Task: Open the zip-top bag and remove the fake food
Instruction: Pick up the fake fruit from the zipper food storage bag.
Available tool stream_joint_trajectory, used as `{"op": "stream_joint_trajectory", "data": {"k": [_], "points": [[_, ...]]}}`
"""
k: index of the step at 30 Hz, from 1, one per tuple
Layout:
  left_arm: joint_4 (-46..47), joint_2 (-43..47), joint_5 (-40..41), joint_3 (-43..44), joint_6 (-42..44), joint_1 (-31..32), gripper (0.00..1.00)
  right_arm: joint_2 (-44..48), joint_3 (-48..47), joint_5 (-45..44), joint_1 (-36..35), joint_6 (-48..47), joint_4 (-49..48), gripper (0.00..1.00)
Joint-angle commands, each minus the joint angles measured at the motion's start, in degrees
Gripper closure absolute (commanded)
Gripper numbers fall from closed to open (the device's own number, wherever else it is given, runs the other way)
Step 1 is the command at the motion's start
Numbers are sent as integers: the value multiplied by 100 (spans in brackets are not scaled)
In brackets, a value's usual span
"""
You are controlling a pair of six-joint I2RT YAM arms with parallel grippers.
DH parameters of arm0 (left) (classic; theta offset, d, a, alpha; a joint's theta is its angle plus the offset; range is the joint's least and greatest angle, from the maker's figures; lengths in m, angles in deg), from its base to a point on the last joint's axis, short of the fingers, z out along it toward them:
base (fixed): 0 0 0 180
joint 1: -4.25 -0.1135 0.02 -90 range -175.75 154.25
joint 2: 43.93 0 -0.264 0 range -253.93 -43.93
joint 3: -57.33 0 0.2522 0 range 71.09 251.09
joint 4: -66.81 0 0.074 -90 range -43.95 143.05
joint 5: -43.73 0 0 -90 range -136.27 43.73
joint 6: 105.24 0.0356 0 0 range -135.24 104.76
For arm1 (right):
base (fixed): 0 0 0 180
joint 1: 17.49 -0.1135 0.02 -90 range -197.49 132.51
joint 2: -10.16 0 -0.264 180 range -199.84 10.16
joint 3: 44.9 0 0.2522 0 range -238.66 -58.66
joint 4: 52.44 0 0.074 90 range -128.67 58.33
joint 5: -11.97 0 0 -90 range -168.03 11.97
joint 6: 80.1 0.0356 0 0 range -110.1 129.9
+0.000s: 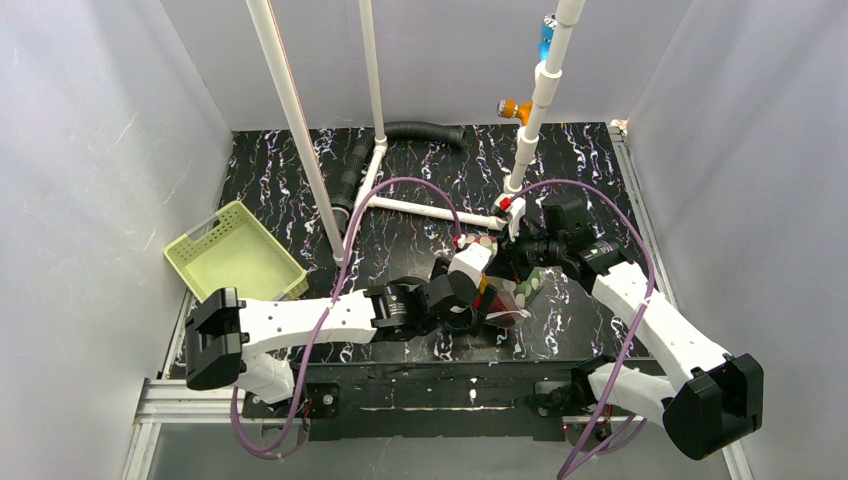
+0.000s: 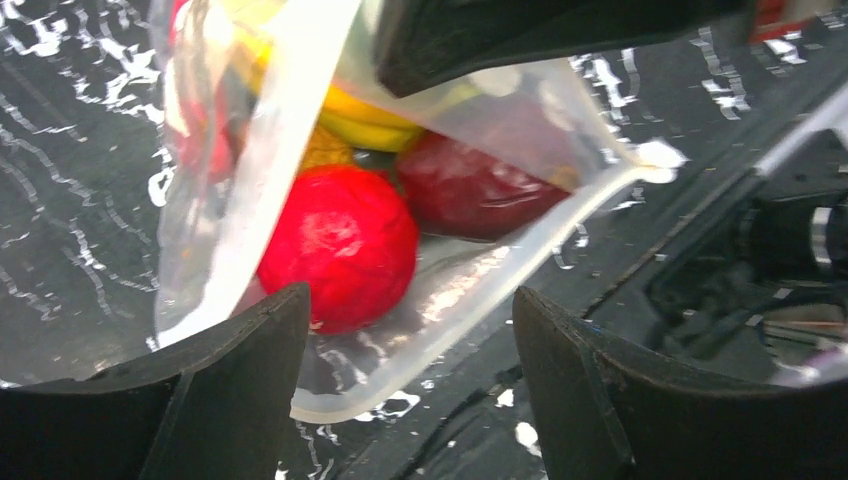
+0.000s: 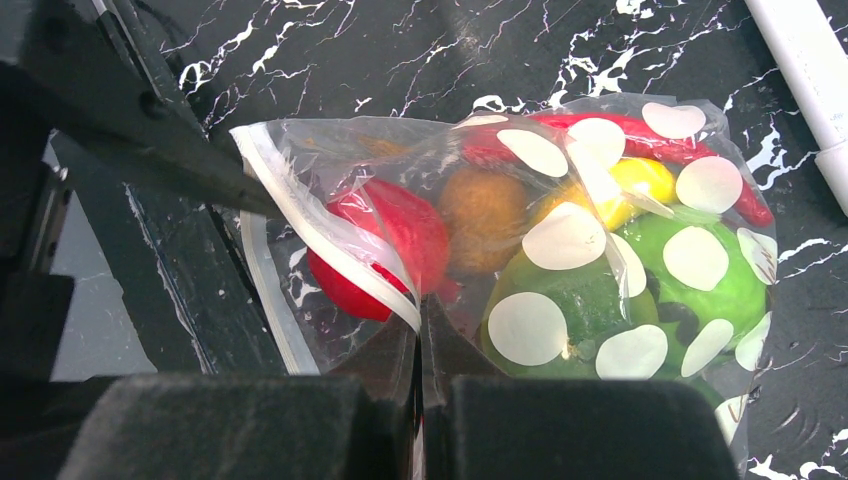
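Arms meet at centre frame over the black marbled table (image 1: 420,170), with an empty pale green basket (image 1: 236,255) at left. Pinching the lip of the zip-top bag (image 3: 600,250), apparently to steady it, is the right gripper (image 3: 420,322); the left gripper (image 2: 410,310) stands wide about its lower corner. Inside lies the fake food (image 2: 340,245): red balls, banana, chili and green pieces.

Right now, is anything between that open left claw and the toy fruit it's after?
No: the open mouth of the zip-top bag faces the claw. The fake food lies inside it, just beyond the open left gripper. The right gripper is shut on the bag's film.
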Motion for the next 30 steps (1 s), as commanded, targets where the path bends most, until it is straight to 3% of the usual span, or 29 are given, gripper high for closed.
{"op": "stream_joint_trajectory", "data": {"k": [1, 15, 20, 30], "points": [[-352, -35, 923, 160, 82, 1, 27, 39, -67, 34, -29, -57, -40, 99], [-28, -439, 770, 109, 122, -230, 27, 23, -62, 58, -24, -64, -29, 99], [287, -633, 1075, 105, 224, -231, 31, 3, -74, 97, -21, -53, -32, 99], [775, -1271, 1607, 125, 413, -230, 29, -3, -47, 124, -25, -54, -47, 99]]}}
